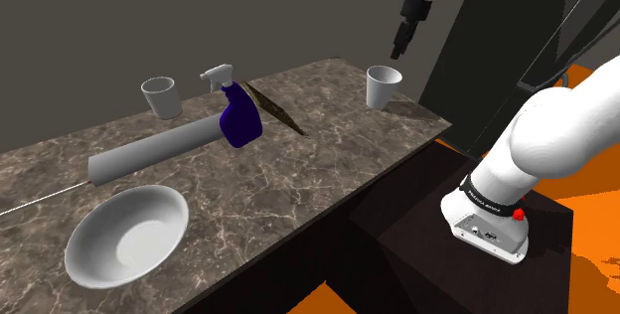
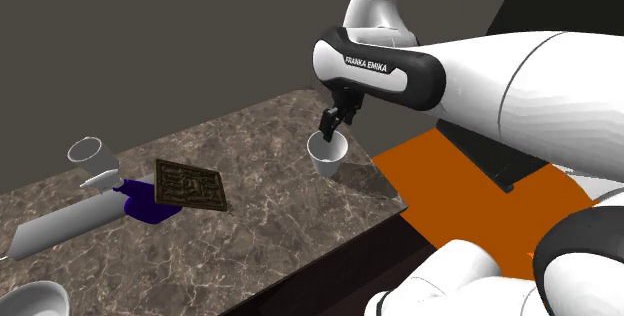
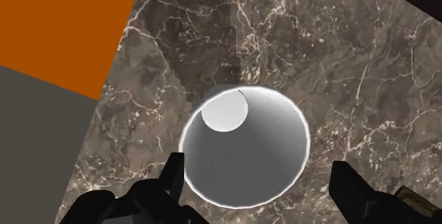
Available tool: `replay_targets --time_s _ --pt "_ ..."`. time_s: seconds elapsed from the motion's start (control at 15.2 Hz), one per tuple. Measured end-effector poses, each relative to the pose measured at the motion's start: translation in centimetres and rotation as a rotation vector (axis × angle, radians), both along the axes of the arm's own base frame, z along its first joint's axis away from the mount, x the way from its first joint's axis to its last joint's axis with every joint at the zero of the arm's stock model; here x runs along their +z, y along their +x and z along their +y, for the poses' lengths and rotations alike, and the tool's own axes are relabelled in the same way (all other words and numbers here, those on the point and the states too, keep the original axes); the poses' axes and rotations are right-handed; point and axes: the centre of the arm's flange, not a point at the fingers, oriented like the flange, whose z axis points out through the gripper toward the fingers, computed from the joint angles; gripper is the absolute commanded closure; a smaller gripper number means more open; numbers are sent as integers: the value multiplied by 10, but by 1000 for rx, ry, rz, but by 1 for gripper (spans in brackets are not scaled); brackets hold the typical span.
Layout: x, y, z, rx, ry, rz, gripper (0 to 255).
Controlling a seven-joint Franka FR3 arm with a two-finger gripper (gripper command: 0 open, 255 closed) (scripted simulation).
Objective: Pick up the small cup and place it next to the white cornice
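A small white cup (image 1: 383, 85) stands upright near the marble table's corner, toward the shoulder view's right. My black gripper (image 1: 397, 48) hangs open just above it, pointing down. In the wrist view the cup (image 3: 248, 144) sits between the two fingers (image 3: 173, 176), which stand apart on either side of its rim without touching it. The second exterior view has the gripper (image 2: 333, 124) right over the cup's (image 2: 328, 154) rim. The white cornice (image 1: 159, 151), a long pale bar, lies flat toward the shoulder view's left.
On the dark marble table (image 1: 328, 168) a blue spray bottle (image 1: 238, 113) rests against the cornice's end, with a dark patterned board (image 1: 273, 108) behind it. A second white cup (image 1: 161, 95) stands at the back left. A white bowl (image 1: 127, 235) sits near the front edge.
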Motion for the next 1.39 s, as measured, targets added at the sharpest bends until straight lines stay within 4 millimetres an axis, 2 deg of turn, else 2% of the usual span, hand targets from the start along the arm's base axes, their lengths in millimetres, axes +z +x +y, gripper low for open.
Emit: replay_targets --time_s 0.33,0.4,0.86,1.25,1.32,1.39 --pt "-48 21 -46 14 51 7 0" --pt "-55 25 -49 16 56 8 0" --pt "-91 28 -43 19 60 8 0" --pt "-96 28 -43 19 60 7 0" --pt "-96 28 -43 19 60 7 255" --pt "-96 28 -43 19 60 7 255"
